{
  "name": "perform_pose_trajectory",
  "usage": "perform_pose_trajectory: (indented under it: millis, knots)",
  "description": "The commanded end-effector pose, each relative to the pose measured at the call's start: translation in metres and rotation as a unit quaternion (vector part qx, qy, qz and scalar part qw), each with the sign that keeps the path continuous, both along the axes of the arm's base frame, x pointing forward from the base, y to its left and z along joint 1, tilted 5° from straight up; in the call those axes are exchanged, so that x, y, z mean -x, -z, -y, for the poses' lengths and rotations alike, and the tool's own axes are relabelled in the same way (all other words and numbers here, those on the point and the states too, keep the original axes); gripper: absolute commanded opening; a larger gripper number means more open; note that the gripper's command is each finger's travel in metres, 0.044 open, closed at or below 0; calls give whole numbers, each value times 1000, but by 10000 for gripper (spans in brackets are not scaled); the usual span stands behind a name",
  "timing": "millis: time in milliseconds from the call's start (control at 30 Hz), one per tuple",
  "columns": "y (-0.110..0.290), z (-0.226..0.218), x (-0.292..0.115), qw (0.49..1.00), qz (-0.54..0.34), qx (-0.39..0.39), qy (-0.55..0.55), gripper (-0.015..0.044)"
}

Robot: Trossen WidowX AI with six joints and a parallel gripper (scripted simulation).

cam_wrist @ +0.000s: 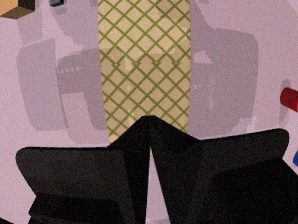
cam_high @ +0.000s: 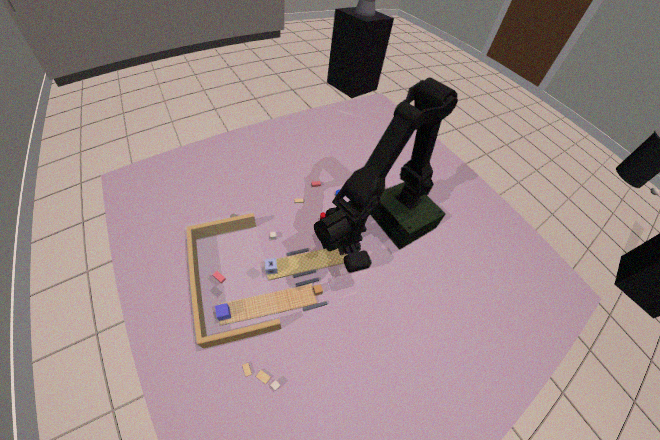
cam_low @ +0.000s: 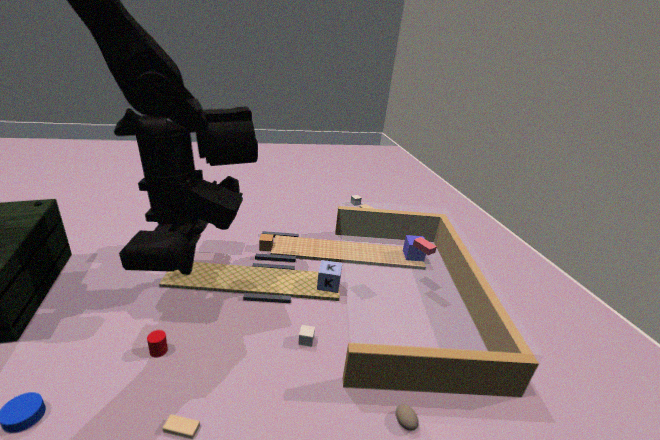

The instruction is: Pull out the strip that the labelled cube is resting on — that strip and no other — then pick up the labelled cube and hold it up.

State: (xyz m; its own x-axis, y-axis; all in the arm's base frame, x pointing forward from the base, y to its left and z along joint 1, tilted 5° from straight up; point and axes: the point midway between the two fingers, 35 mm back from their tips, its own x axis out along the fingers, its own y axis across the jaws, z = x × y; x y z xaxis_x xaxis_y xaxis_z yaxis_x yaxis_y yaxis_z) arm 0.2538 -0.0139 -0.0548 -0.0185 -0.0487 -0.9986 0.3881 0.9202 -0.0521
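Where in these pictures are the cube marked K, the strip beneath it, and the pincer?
cube marked K [cam_low: 330, 276], exterior view, its front face.
strip [cam_low: 247, 280], exterior view, its bare middle.
pincer [cam_wrist: 152, 137], wrist view, its closed tips.

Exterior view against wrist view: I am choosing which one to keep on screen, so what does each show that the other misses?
Only the exterior view shows the cube marked K on the strip's far end, the wooden fence and the blue disc. Only the wrist view shows the shut gripper pinching the strip's near end from above. Both show the green-lattice strip and the grey bars beside it.
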Motion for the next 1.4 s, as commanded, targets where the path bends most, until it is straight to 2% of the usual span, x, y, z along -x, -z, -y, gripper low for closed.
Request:
perform_pose_trajectory:
  millis: [0,533,1367]
  knots:
    - [5,-5,17,1000,-18,-5,0,0]
    - [5,-12,33,1000,-19,-6,0,0]
    - [5,-12,33,1000,-19,-6,0,0]
